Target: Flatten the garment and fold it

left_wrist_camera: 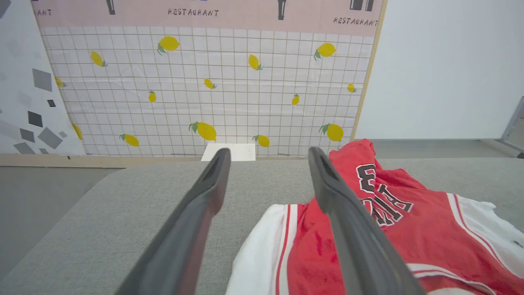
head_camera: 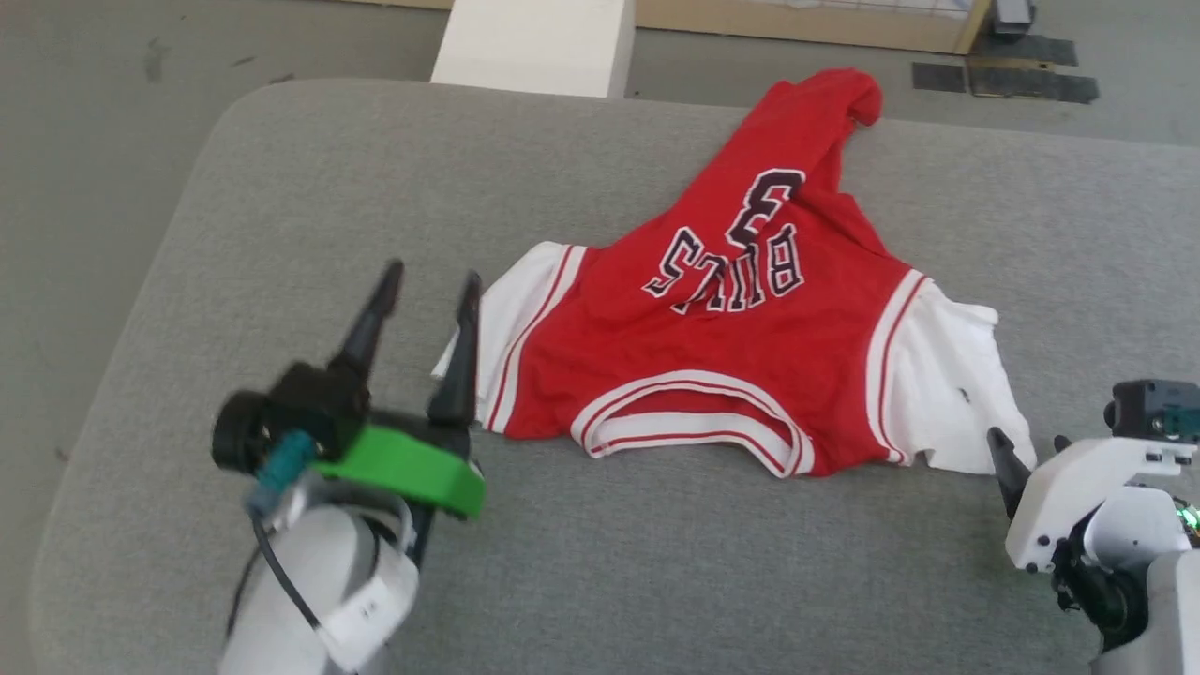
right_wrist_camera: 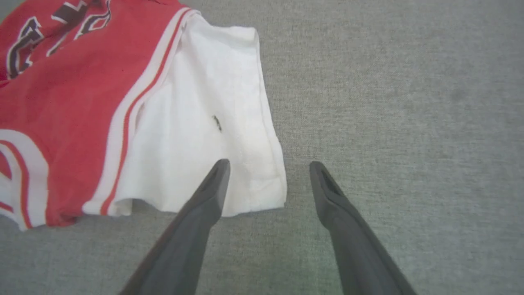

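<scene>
The cloth garment (head_camera: 731,366) and fabric-covered table (head_camera: 328,187) look matt.

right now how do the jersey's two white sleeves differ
The left sleeve looks narrow, its edge behind a finger of the left pincer; the right sleeve spreads wider. The right sleeve bears a small dark mark; the left sleeve shows none. Both are white with red-striped trim.

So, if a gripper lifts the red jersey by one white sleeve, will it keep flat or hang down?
The jersey probably hangs limp: its far end lies bunched and twisted. It looks thin, so likely light. Lifted by the sleeve, the rest would probably drag across the grey surface and wrinkle.
</scene>
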### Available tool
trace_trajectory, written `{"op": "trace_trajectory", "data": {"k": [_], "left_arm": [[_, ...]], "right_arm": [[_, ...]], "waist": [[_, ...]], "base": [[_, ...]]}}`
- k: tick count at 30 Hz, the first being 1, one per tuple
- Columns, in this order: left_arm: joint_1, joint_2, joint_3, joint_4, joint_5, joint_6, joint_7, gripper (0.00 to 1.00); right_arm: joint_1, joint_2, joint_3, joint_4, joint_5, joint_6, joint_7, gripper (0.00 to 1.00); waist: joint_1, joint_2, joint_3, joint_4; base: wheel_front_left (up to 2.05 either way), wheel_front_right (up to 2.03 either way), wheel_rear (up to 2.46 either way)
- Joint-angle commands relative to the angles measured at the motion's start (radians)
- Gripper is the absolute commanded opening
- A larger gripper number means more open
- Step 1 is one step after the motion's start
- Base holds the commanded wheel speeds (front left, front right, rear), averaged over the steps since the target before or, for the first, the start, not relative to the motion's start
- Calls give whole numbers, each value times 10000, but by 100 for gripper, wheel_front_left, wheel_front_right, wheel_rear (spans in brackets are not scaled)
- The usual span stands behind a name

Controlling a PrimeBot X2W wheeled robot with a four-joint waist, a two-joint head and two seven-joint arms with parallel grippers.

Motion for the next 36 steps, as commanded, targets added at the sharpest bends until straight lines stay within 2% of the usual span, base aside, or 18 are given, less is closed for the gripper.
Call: {"op": "trace_trajectory", "data": {"k": [1, 4, 5, 6, 7, 14, 23, 28, 34, 35, 36], "left_arm": [[308, -161, 125, -115, 232, -109, -45, 100], [692, -601, 424, -331, 628, -396, -45, 100], [747, -679, 486, -339, 708, -472, -46, 100], [790, -738, 551, -325, 745, -521, -46, 100], [834, -800, 628, -292, 785, -577, -46, 100], [1048, -1031, 1018, -20, 869, -842, -46, 100], [1263, -1125, 1031, 424, 870, -998, -47, 100], [1328, -1147, 932, 634, 784, -1020, -47, 100], [1390, -1129, 751, 981, 567, -1028, -47, 100], [1394, -1115, 696, 1057, 511, -1029, -47, 100], [1395, -1110, 654, 1121, 457, -1029, -47, 100]], "right_arm": [[-248, -25, -127, 207, 21, -15, 299, 100], [-531, -51, -284, 743, -321, -15, 1012, 100], [-551, -43, -222, 887, -377, -15, 1173, 87], [-556, -36, -165, 983, -393, -15, 1276, 37], [-553, -31, -81, 1064, -386, -15, 1355, 0], [-219, -362, 56, 807, -512, -15, 1316, 0], [846, -1992, 357, -281, 164, -15, 2128, 0], [1446, -2927, 271, -472, 341, -15, 2547, 0], [1762, -3609, 295, -153, 555, -15, 2150, 0], [1716, -3566, 291, -102, 622, -15, 1862, 100], [1662, -3480, 298, -71, 708, -15, 1608, 100]], "waist": [[0, 33, 75, 228], [0, 33, 145, 463], [0, 33, 158, 509], [0, 33, 161, 532], [0, 33, 160, 557], [0, 33, -118, 440], [0, 33, -747, -37], [0, 33, -878, -136], [0, 33, -874, -161], [0, 33, -866, -172], [0, 33, -866, -180]], "base": [[0, 0, 0], [0, 0, 0], [0, 0, 0], [0, 0, 0], [0, 0, 0], [0, 0, 0], [0, 0, 0], [0, 0, 0], [0, 0, 0], [0, 0, 0], [0, 0, 0]]}}
